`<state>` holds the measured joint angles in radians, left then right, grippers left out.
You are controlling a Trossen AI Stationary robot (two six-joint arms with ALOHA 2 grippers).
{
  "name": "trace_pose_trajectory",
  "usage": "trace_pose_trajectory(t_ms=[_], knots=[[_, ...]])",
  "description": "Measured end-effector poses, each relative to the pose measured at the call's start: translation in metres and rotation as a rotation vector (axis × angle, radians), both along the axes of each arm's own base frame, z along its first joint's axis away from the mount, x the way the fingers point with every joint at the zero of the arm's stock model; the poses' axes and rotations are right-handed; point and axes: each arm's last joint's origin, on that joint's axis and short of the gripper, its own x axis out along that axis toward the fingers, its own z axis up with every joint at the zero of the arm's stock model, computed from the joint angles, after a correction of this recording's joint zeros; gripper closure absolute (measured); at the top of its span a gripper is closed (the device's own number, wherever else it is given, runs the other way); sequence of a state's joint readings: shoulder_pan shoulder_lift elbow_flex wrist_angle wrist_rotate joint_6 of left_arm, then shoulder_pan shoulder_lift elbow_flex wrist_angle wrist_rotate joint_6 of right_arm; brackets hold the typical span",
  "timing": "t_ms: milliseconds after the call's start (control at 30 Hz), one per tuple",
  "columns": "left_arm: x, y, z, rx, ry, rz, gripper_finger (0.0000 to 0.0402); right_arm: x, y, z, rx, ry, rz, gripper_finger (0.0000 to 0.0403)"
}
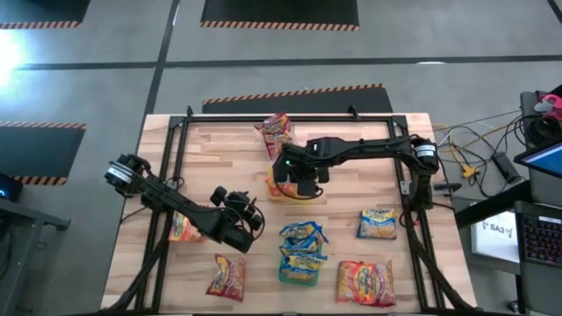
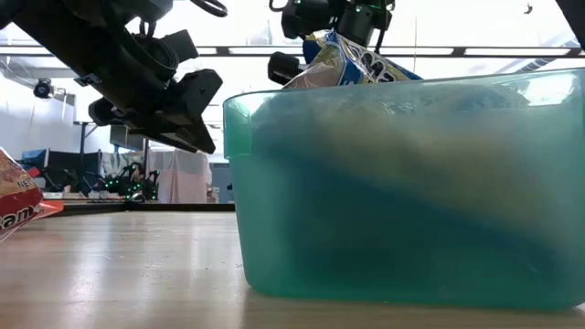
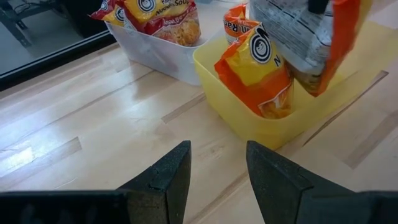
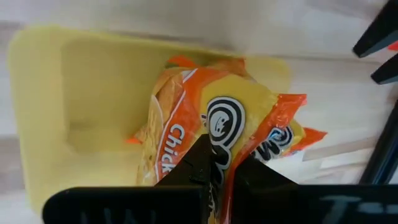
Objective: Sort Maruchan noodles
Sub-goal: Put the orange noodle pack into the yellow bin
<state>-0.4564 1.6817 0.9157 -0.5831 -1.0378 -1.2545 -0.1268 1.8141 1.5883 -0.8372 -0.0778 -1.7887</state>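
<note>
wooden table (image 1: 219,149) | on it: yellow tray (image 3: 273,124), clear tray (image 3: 155,53), green tray (image 2: 402,192), loose noodle packets (image 1: 366,281)

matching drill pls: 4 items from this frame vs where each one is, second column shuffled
Items:
1. right end effector
2. left end effector
3. green tray
4. clear tray

Places or states:
A. holds blue and yellow packets
B. open, empty, above bare wood
C. shut on an orange packet over the yellow tray
D. holds red packets, beside the yellow tray

Pairs: 1-C, 2-B, 3-A, 4-D
</note>
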Motion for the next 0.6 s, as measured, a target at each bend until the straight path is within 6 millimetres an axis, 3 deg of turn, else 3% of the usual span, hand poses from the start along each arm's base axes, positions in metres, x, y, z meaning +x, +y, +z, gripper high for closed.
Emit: trace_pose_trajectory(t_ms=[200, 500, 600], knots=[[0.000, 0.000, 0.000, 0.000, 0.000, 0.000, 0.0263, 0.004, 0.003, -0.008, 0.113, 0.012, -0.051, 0.0394], [0.000, 0.000, 0.000, 0.000, 0.000, 0.000, 0.0263, 0.010, 0.002, -0.024, 0.129, 0.056, -0.082, 0.0394], [0.000, 0.000, 0.000, 0.000, 0.000, 0.000, 0.0263, 0.011, 0.002, -0.022, 0.178, 0.037, -0.195, 0.0394]])
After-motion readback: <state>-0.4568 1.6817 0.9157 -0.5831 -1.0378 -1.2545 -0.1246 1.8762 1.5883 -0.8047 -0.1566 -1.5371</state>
